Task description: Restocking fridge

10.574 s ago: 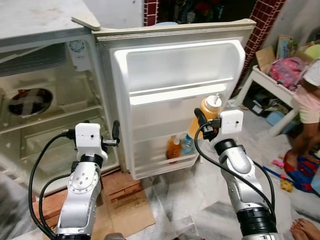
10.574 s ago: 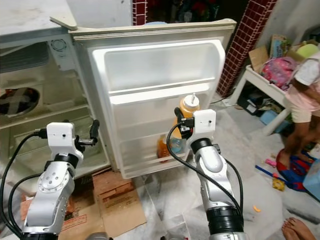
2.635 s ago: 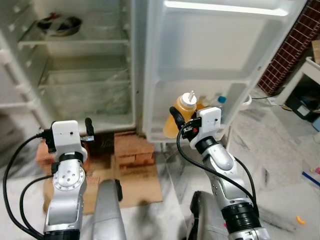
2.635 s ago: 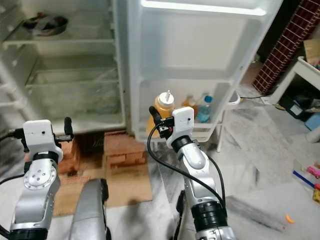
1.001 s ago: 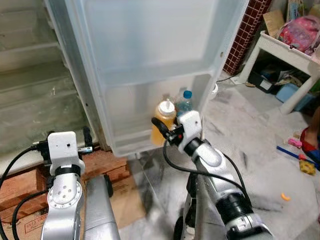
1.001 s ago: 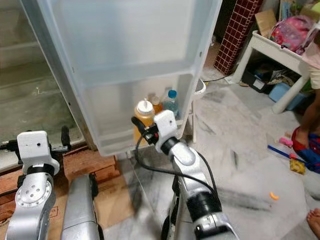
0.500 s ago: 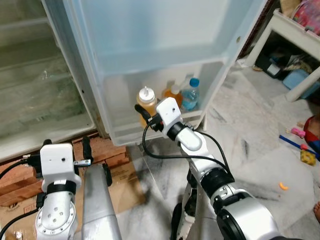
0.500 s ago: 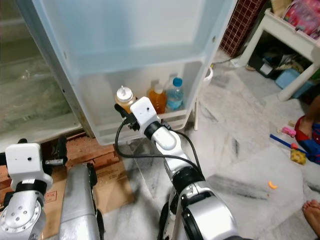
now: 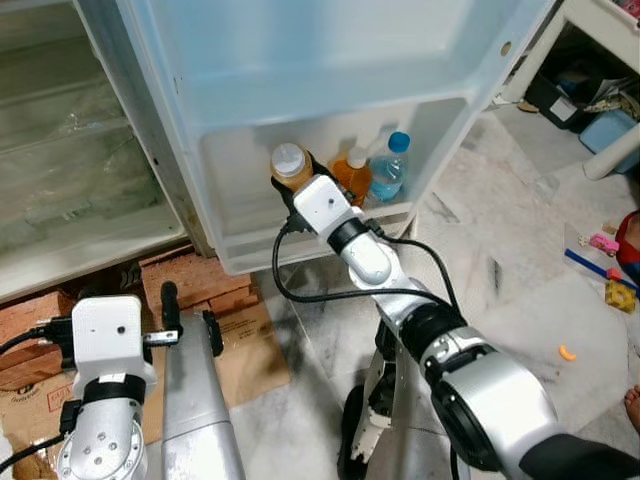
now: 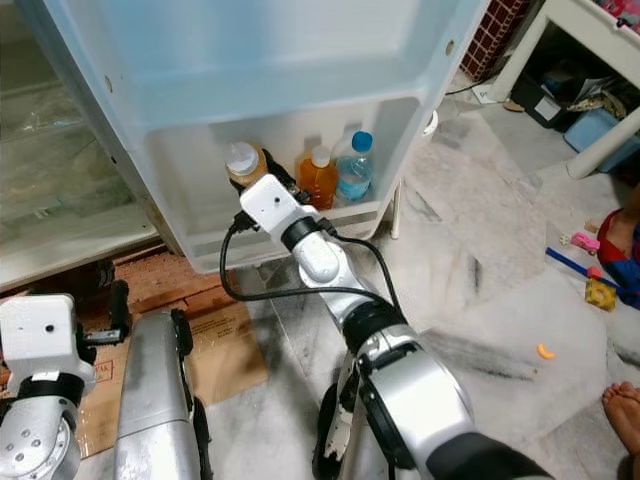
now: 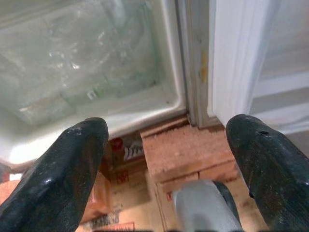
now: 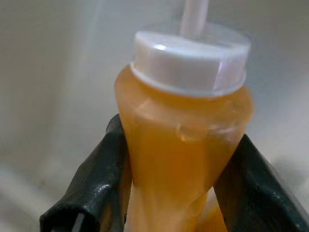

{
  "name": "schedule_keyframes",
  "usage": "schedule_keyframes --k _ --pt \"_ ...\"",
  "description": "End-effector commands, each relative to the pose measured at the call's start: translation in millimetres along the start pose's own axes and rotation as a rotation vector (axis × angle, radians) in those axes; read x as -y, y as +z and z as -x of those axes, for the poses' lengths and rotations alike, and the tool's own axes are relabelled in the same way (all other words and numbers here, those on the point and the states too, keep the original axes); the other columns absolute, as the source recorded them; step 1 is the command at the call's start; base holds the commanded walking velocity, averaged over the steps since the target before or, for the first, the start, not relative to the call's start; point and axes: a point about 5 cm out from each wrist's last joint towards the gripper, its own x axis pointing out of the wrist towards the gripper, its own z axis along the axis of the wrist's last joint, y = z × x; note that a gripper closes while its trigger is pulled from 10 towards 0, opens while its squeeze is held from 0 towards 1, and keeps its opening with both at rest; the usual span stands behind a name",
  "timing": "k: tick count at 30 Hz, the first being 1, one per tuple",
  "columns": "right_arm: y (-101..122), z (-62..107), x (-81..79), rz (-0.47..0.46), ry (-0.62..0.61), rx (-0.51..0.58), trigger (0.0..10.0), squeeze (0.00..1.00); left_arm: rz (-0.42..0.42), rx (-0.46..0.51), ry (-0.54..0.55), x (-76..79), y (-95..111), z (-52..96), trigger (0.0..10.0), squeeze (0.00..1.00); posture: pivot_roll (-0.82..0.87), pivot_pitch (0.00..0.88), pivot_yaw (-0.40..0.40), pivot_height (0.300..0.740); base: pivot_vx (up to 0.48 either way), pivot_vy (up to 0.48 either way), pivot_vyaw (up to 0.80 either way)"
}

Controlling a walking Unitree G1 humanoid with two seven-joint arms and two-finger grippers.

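An orange squeeze bottle with a white cap stands upright at the left end of the fridge door's bottom shelf. My right gripper reaches over the shelf's front wall and is shut on the bottle; the right wrist view has the bottle pinched between both black fingers. Whether it rests on the shelf floor is hidden. Beside it stand a small orange bottle and a blue-capped water bottle. My left gripper hangs open, low before the fridge body.
The fridge's inner compartment lies open on the left, raised on bricks with cardboard on the floor. A white table, toys and a person's foot are on the right.
The view has dropped and closed in on the door. My right arm has carried the squeeze bottle from in front of the bottom shelf into its left end. The left arm stays low.
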Motion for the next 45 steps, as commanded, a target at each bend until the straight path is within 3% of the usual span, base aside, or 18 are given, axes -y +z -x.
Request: schedule_keyframes --k 1,3,9,11,14,15,27,31,34,35,40,45 --pt "-23 11.3 -7.4 -0.098 -0.005 -0.139 10.0 0.0 0.001 -0.024 -0.002 -1.4 -2 5.7 10.0 0.0 0.35 0.273 -0.106 0.468 0.0 0.0 0.0" --pt "-31 15.0 -10.4 -0.153 -0.029 -0.197 10.0 0.0 -0.001 -0.031 0.003 -2.5 -3 6.4 10.0 0.0 0.35 0.273 -0.107 0.468 0.0 0.0 0.0" --pt "-40 19.8 -15.0 -0.184 -0.05 -0.269 10.0 0.0 -0.004 -0.032 0.007 -2.8 -2 4.2 10.0 0.0 0.36 0.268 -0.109 0.468 0.0 0.0 0.0" --pt "-48 22.2 -9.6 -0.191 -0.108 -0.351 10.0 0.0 -0.006 -0.034 0.006 -2.7 -2 2.2 10.0 0.0 0.35 0.261 -0.11 0.468 0.0 0.0 0.0" --pt "-49 21.4 -6.0 -0.202 -0.128 -0.367 10.0 0.0 -0.008 -0.037 0.007 -2.7 -3 1.4 10.0 0.0 0.35 0.259 -0.108 0.468 0.0 0.0 0.0" --pt "-48 20.4 -4.1 -0.201 -0.134 -0.366 10.0 1.0 -0.01 -0.039 0.009 -2.7 -3 1.3 10.0 0.0 0.35 0.257 -0.108 0.468 0.0 0.0 0.0" --pt "-34 12.6 12.9 -0.226 -0.143 -0.242 10.0 1.0 -0.017 -0.035 0.017 -1.9 -5 -11.5 10.0 0.0 0.31 0.215 -0.105 0.468 0.0 0.0 0.0" --pt "-31 14.4 29.1 -0.236 -0.144 -0.17 10.0 1.0 -0.012 -0.018 0.01 1.5 -5 -24.6 10.0 0.0 0.27 0.172 -0.105 0.468 0.0 0.0 0.0" --pt "-30 15.6 32.3 -0.245 -0.146 -0.154 10.0 1.0 -0.011 -0.016 0.009 2.1 -5 -26.9 10.0 0.0 0.26 0.167 -0.106 0.468 0.0 0.0 0.0" --pt "-31 21.2 38.0 -0.267 -0.137 -0.119 10.0 1.0 -0.006 -0.01 0.006 5.0 -5 -34.1 10.0 0.0 0.23 0.126 -0.106 0.468 0.0 0.0 0.0" --pt "-35 39.7 38.7 -0.302 -0.083 -0.08 10.0 1.0 0.0 -0.005 0.001 10.6 -5 -47.4 10.0 0.0 0.2 0.085 -0.103 0.468 0.0 0.0 0.0" --pt "-33 56.7 50.0 -0.325 -0.113 -0.045 10.0 1.0 0.014 0.023 -0.002 15.2 -2 -63.8 10.0 0.0 0.16 0.026 -0.095 0.468 0.0 0.0 0.0"
